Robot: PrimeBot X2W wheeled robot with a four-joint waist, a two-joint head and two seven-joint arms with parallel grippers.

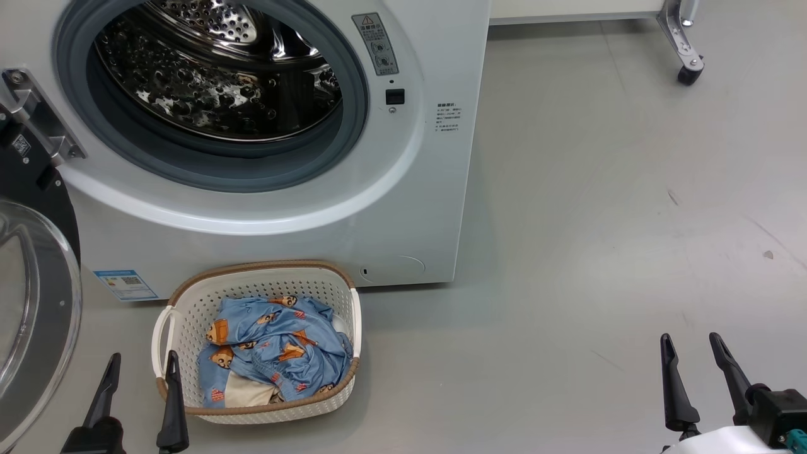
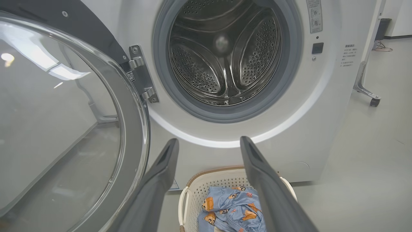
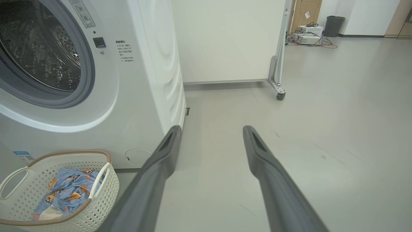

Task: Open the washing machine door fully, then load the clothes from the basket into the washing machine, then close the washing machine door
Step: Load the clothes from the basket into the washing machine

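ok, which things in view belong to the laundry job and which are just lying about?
Job: big white front-loading washing machine; its round black-rimmed glass door, open; cream perforated plastic basket with brown rim; light blue bear-print clothes in it.
Lying about: white wheeled panel on metal caster legs; dark bin; pale boxes with cables by the far wall.

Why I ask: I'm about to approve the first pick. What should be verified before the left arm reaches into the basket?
1. washing machine door swung aside, opening unobstructed: ok.
2. Door at its full stop: cannot tell.
3. washing machine drum empty: ok.
4. clothes lying in the basket, which stands on the floor before the machine: ok.
5. left end effector open, empty, by the basket's handle: ok.
6. right end effector open, empty, over the floor: ok.
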